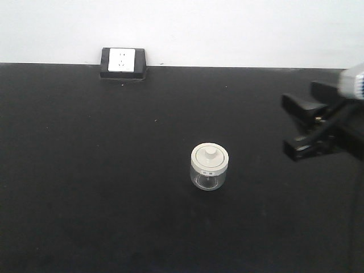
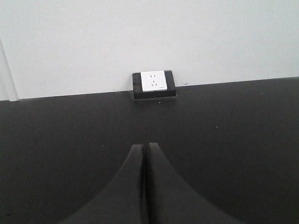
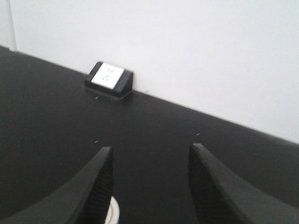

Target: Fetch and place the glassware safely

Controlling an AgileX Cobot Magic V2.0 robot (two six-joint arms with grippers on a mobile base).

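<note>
The little glass jar (image 1: 209, 166) sits alone in the middle of the black table (image 1: 85, 187). It looks light, hard, slippery and easy to break, so grab its round sides, not the lid knob. The right gripper (image 1: 301, 126) hangs nearby, spread wide. The left gripper (image 2: 145, 186) is pressed closed, holding nothing. A wall socket (image 1: 123, 61) sits far back.

The glassware (image 1: 209, 166) in front of me is a small, squat jar of clear glass. It stands upright on the black table (image 1: 85, 170), near the middle of the surface, with nothing touching it. A round cream-white lid (image 1: 209, 156) sits level on its mouth, closing it. The lid has a raised central knob and small dark marks on its near rim. My right wrist view shows only a pale sliver of the lid (image 3: 113, 211) at the bottom edge.
</note>
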